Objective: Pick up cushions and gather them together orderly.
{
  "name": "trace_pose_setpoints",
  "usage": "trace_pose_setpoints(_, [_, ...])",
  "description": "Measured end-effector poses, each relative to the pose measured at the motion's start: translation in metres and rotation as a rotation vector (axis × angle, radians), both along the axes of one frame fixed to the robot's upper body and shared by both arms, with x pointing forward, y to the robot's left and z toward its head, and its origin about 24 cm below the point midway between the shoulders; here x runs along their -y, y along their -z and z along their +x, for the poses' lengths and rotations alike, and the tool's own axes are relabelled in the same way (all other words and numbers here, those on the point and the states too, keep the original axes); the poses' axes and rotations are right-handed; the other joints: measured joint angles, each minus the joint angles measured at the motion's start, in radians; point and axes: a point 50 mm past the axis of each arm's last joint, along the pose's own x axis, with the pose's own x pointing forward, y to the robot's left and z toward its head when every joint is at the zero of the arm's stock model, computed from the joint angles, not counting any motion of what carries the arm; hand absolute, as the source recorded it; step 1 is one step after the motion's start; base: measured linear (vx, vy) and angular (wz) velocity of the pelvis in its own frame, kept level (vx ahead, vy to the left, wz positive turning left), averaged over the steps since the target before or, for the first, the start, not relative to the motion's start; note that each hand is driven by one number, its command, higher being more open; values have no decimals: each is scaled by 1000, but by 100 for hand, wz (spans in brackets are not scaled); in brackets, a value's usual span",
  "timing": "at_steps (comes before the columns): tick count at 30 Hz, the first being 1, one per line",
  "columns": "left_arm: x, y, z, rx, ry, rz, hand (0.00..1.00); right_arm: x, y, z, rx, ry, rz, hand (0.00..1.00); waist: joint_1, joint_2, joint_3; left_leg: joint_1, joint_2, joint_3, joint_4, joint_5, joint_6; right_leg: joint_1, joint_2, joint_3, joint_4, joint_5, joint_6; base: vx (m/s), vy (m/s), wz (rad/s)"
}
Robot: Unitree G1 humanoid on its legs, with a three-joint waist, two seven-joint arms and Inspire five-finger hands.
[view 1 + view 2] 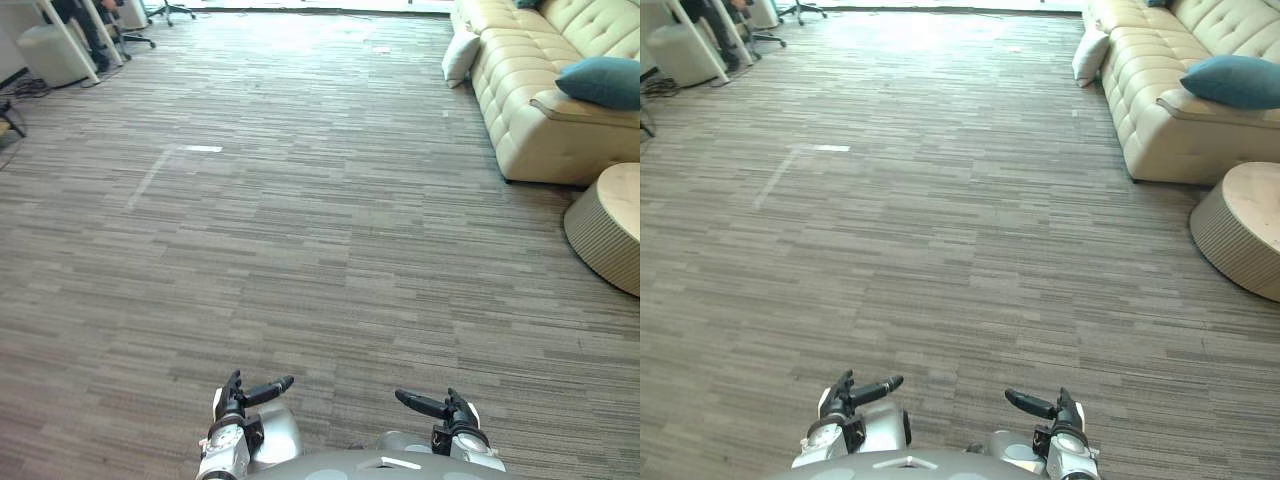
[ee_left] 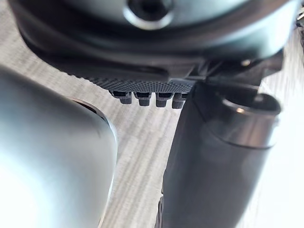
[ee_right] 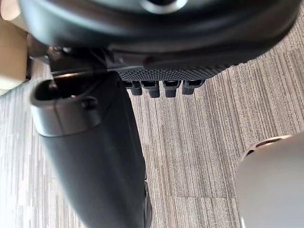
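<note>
Operator: Hand status, left side first?

Technician: The left hand (image 1: 250,393) is hanging low at the near edge of the head views, over the carpeted floor (image 1: 300,230). Its fingers are lying relaxed and loosely spread, and they are gripping nothing. The right hand (image 1: 432,405) is mirroring it just beside, equally slack and empty.

Operator: Where are the cushions sitting?

Technician: Both are lying far ahead and to the right, well apart from either hand. The white cushion (image 1: 460,55) is standing on the floor and leaning against the far end of the sofa (image 1: 530,120). The teal cushion (image 1: 603,82) is resting on the sofa's near arm. A round pouf (image 1: 610,225) is sitting on the floor just in front of that arm.

Operator: Which step is running?

Technician: By my reading, the approach is running and nothing is being gathered yet. The next move is calling for a walk forward and to the right, steering clear of the pouf. After that, the hands are needing to close on one cushion from both sides, since a soft cushion is likely to sag under a one-sided grip.
</note>
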Motion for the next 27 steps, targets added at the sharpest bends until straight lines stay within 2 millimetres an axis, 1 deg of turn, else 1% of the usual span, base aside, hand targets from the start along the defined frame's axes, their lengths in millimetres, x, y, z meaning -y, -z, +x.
trace_pose_setpoints(2, [-1, -2, 2, 15, -22, 1, 100, -2, 0, 0, -7, -33, -13, 100, 11, -1, 0, -30, -20, 15, -181, 73, 3, 59, -18, 45, -43, -28, 32, 556, 214, -74])
trace_pose_setpoints(3, [-2, -2, 2, 21, -32, -2, 100, -7, 1, 0, -10, -59, -9, 100, 31, -12, -7, -33, -29, 18, -187, 174, 36, 91, -40, 83, -50, -61, 52, 530, 218, -77])
trace_pose_setpoints(4, [-2, -2, 2, 21, -34, -3, 100, -10, 1, 0, -10, -64, -3, 100, 38, -10, -16, -30, -32, 18, -175, 210, 43, 98, -48, 100, -46, -65, 58, 802, 330, -82])
trace_pose_setpoints(5, [-5, -2, 2, 19, -36, 1, 100, -14, 1, 1, -7, -74, 8, 100, 42, -28, -30, -30, -37, 23, -137, 231, 55, 87, -68, 127, 4, -65, 59, 549, 229, -53])
trace_pose_setpoints(6, [-7, -3, 2, 19, -36, 8, 100, -19, 2, 1, -8, -72, 20, 100, 44, -45, -36, -26, -42, 37, -118, 205, 80, 71, -83, 137, 49, -66, 62, 791, 325, -50])
trace_pose_setpoints(7, [-13, -3, 0, 10, -32, 23, 100, -29, 3, 0, -6, -70, 48, 100, 44, -81, -52, -2, -65, 65, -91, 150, 100, 24, -121, 151, 194, -60, 73, 758, 314, -33])
trace_pose_setpoints(8, [-15, -3, 1, 3, -30, 30, 100, -32, 2, 1, -3, -69, 57, 100, 45, -97, -51, 37, -81, 81, -74, 110, 112, -24, -140, 155, 350, -31, 121, 738, 305, -30])
trace_pose_setpoints(9, [-17, -1, -1, -19, -18, 36, 100, -33, 2, 3, 8, -73, 60, 100, 38, -98, -45, 104, -101, 91, -59, 43, 122, -121, -170, 162, 624, 102, 207, 584, 240, -17])
trace_pose_setpoints(10, [-17, 0, -2, -32, -14, 36, 100, -33, 1, 4, 12, -74, 61, 100, 36, -97, -43, 134, -110, 91, -58, 21, 124, -160, -180, 160, 727, 149, 222, 455, 172, -2])
trace_pose_setpoints(11, [-16, 2, -4, -53, -11, 31, 100, -31, 0, 6, 23, -75, 58, 100, 33, -94, -40, 194, -121, 87, -62, -15, 130, -214, -193, 144, 857, 142, 214, 668, 187, 17])
trace_pose_setpoints(12, [-12, 5, -6, -78, 4, 31, 100, -25, -2, 8, 41, -71, 44, 100, 30, -80, -40, 288, -128, 75, -90, -58, 136, -293, -202, 91, 931, 103, 178, 544, 110, 31])
trace_pose_setpoints(13, [-10, 6, -8, -88, 20, 30, 100, -22, -3, 8, 54, -71, 30, 100, 25, -71, -42, 349, -128, 61, -133, -76, 127, -353, -211, 29, 908, 81, 146, 642, 92, 35])
trace_pose_setpoints(14, [-9, 7, -10, -94, 25, 28, 100, -21, -4, 10, 66, -74, 21, 100, 22, -67, -40, 392, -128, 54, -167, -77, 126, -396, -222, -19, 866, 63, 120, 553, 10, 44])
trace_pose_setpoints(15, [-7, 8, -11, -103, 37, 28, 100, -17, -6, 13, 82, -73, 10, 100, 10, -62, -37, 459, -124, 35, -221, -79, 122, -451, -233, -94, 770, 37, 95, 572, -18, 36])
trace_pose_setpoints(16, [-6, 8, -12, -107, 40, 26, 100, -15, -7, 14, 86, -70, 6, 100, 7, -60, -35, 483, -121, 30, -241, -81, 118, -472, -233, -113, 731, 33, 94, 619, -75, 53])
trace_pose_setpoints(17, [-3, 10, -15, -124, 55, 21, 100, -8, -8, 16, 93, -51, -6, 100, -7, -48, -32, 569, -106, 8, -312, -98, 101, -538, -213, -158, 555, 42, 99, 514, -93, 32])
trace_pose_setpoints(18, [-3, 10, -15, -124, 55, 21, 100, -8, -8, 16, 93, -51, -6, 100, -7, -48, -32, 569, -106, 8, -312, -98, 101, -538, -213, -158, 555, 42, 99, 827, -207, 58])
trace_pose_setpoints(19, [-1, 12, -18, -143, 81, 23, 100, -2, -7, 13, 85, -31, -13, 100, -22, -40, -32, 641, -92, -17, -365, -122, 89, -574, -175, -150, 358, 92, 101, 891, -275, 57])
trace_pose_setpoints(20, [0, 14, -21, -156, 100, 26, 100, 2, -7, 12, 83, 6, -7, 100, -38, -29, -34, 689, -80, -41, -389, -134, 84, -573, -151, -126, 343, 221, 46, 925, -292, 65])
trace_pose_setpoints(21, [4, 15, -23, -167, 104, 16, 100, 3, -8, 12, 85, 10, -6, 100, -39, -23, -37, 700, -71, -52, -391, -135, 80, -566, -142, -135, 359, 200, 22, 799, -280, 40])
trace_pose_setpoints(22, [11, 15, -20, -158, 127, -1, 100, 8, -10, 16, 91, -10, -33, 100, -31, 8, -43, 690, -46, -85, -345, -90, 37, -571, -139, -148, 433, 121, 4, 637, -228, 20])
trace_pose_setpoints(23, [14, 15, -19, -154, 135, -12, 100, 9, -10, 16, 92, -5, -34, 100, -33, 12, -42, 683, -45, -101, -311, -70, 28, -568, -145, -153, 453, 93, -1, 757, -287, 20])
trace_pose_setpoints(24, [17, 16, -19, -155, 135, -19, 100, 9, -10, 16, 89, -3, -32, 100, -36, 25, -47, 635, -37, -132, -183, -26, 12, -539, -141, -162, 462, 47, -5, 719, -264, 20])
trace_pose_setpoints(25, [17, 16, -18, -149, 123, -23, 100, 11, -10, 15, 82, -15, -37, 100, -36, 42, -45, 545, -23, -177, 38, 64, -33, -477, -122, -169, 419, 14, -4, 689, -246, 17])
trace_pose_setpoints(26, [19, 16, -18, -148, 113, -32, 100, 14, -10, 15, 74, -19, -44, 100, -33, 60, -39, 467, 3, -197, 219, 93, -73, -418, -92, -177, 370, 13, -4, 642, -192, 4])
trace_pose_setpoints(27, [19, 14, -16, -128, 84, -39, 100, 14, -9, 14, 61, -18, -44, 100, -28, 73, -32, 372, 45, -169, 414, 70, -74, -317, -51, -175, 287, 11, -8, 495, -123, -8])
